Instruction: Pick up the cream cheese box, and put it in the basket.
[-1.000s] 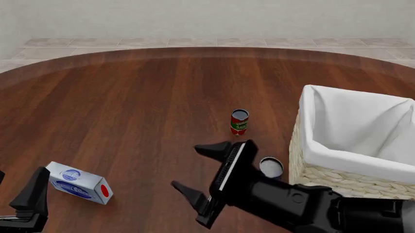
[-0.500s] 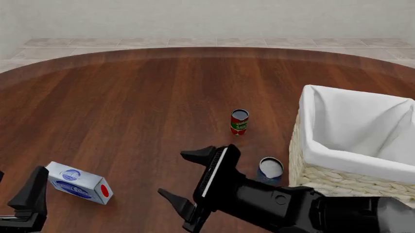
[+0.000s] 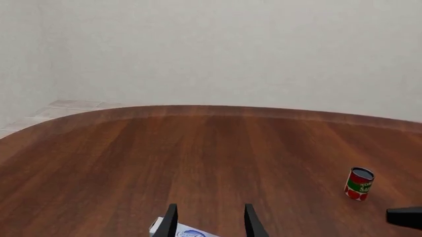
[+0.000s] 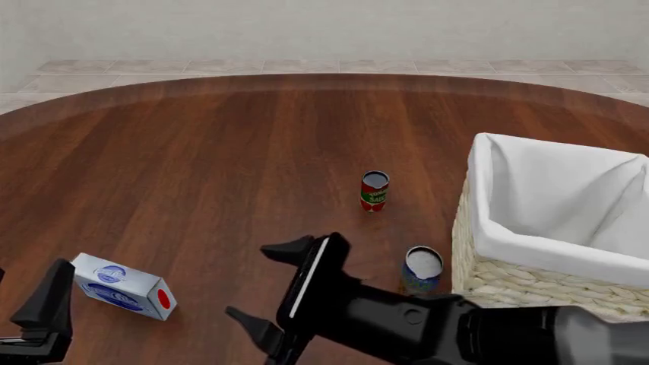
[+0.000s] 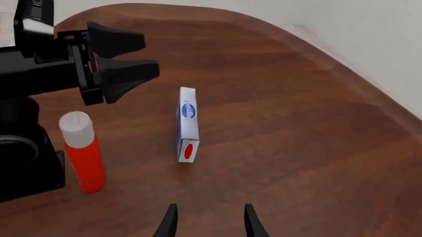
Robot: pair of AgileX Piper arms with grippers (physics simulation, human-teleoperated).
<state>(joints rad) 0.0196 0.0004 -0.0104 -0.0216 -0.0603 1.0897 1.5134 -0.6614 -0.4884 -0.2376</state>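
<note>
The cream cheese box (image 4: 124,287) lies flat on the wooden table near its front left, its red dot facing the near side. In the right wrist view the box (image 5: 188,123) lies ahead of my open right gripper (image 5: 209,217), well apart from it. From the front, the right gripper (image 4: 251,283) hovers open to the right of the box. My left gripper (image 4: 20,293) stands open just left of the box, partly cut off by the picture's edge. A corner of the box (image 3: 178,231) shows between the left gripper's (image 3: 209,217) fingers. The wicker basket (image 4: 527,277) stands at the right.
A red-and-green can (image 4: 375,191) stands mid-table, and a second small can (image 4: 422,268) sits close to the basket's left wall beside the right arm. A red cylinder with a white cap (image 5: 82,158) stands next to the left arm's base.
My right gripper has moved left and toward the near edge, closing on the box, still open. The left gripper, box and cans have not moved.
</note>
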